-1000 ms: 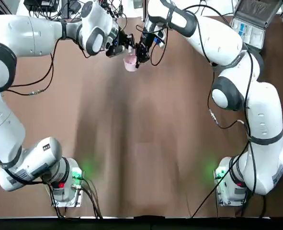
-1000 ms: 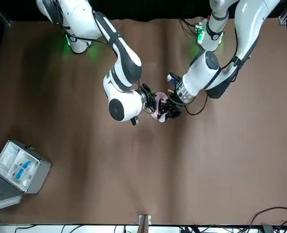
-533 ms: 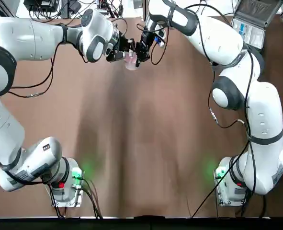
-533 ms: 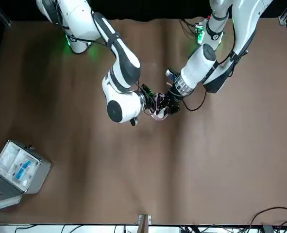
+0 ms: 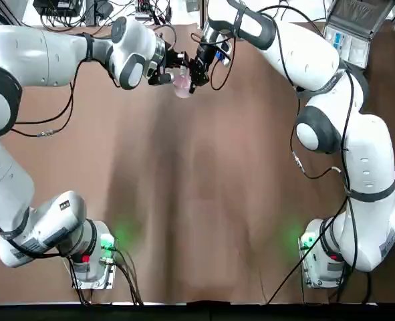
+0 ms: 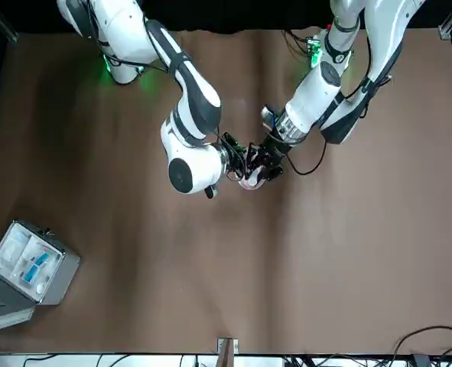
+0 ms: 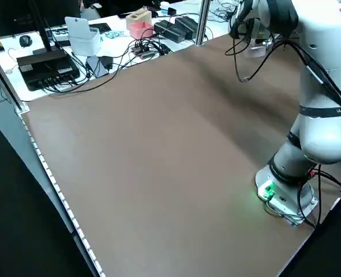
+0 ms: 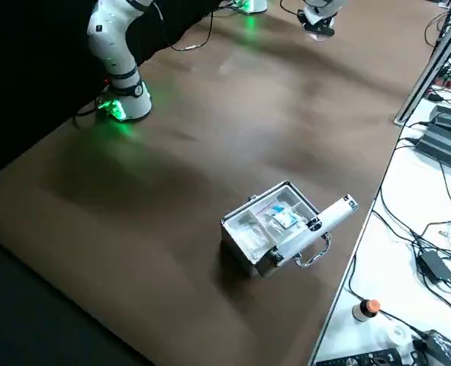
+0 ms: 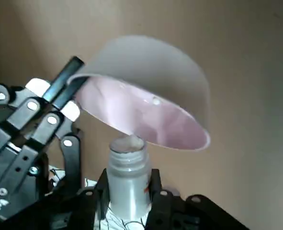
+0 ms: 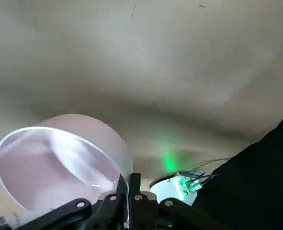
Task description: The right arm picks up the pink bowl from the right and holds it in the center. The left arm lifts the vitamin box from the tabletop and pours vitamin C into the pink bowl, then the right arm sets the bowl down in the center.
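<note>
Left end effector [image 9: 129,191]: clamped round vitamin box [image 9: 128,177], mouth at bowl's opening (presumably for pouring). Right end effector [image 10: 128,196]: pinching pink bowl [image 10: 60,163], apparently to catch contents.

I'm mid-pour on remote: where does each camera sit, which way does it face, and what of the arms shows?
Top: overhead, looking down; both arms.
Front: across the table, facing the robot; both arms.
Left side: raised, looking diagonally over the table; part of one arm.
Right side: raised, diagonal, over the open case; parts of both arms.
Left wrist: left hand on the vitamin box, right hand beyond.
Right wrist: right hand on the bowl.
Both wrist views share the bowl.
</note>
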